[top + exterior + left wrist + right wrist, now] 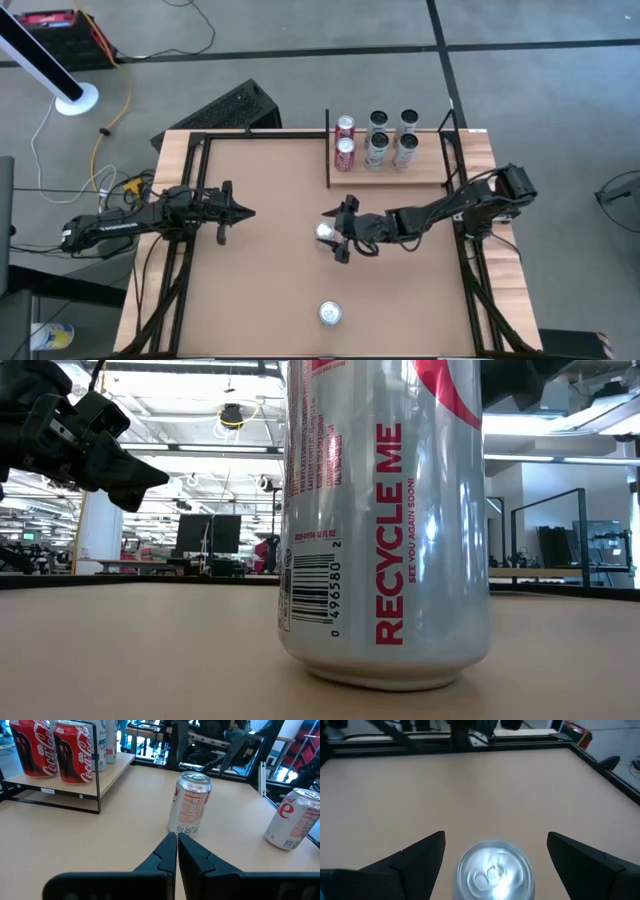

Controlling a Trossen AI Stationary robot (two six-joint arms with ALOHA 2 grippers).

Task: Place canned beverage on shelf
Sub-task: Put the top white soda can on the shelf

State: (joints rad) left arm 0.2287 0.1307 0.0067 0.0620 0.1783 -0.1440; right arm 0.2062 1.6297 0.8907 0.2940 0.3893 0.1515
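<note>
Nearest, the can stood between the right gripper's wide jaws; probably rigid, slick, best gripped mid-wall. Left gripper closed.

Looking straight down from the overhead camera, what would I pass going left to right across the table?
Left gripper, shut, hanging over the table → can between the open fingers of the right gripper → red cans on the shelf → silver cans on the shelf.
</note>
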